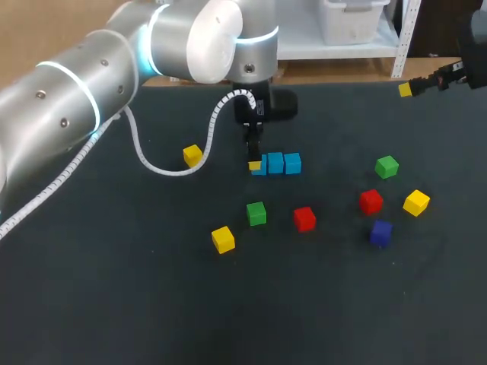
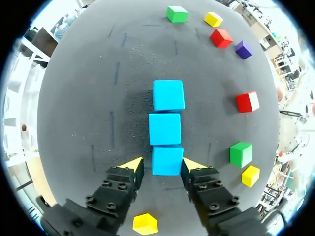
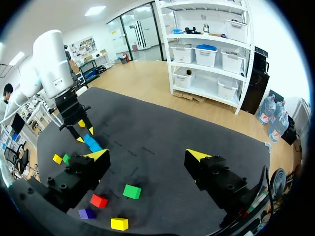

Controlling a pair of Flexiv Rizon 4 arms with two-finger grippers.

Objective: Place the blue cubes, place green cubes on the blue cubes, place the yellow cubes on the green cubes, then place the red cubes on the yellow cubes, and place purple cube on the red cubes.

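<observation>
While left gripper (image 2: 162, 164) straddles the left end cube of the blue row (image 2: 165, 129), fingers spread, just off its sides | row: three blue cubes touching end to end | right gripper (image 3: 147, 155): released, empty, over table (image 1: 114, 304) far-right edge | purple cube (image 1: 380, 232): loose, near red cube (image 1: 370, 201), right of row

Open mat (image 2: 98, 123) flanking blue cube row (image 2: 165, 129)

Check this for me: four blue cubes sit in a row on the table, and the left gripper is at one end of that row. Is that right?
Not quite. The row has three blue cubes, not four; the left wrist view shows all of them in one line. The rest holds: the left gripper is at one end of that row.
</observation>
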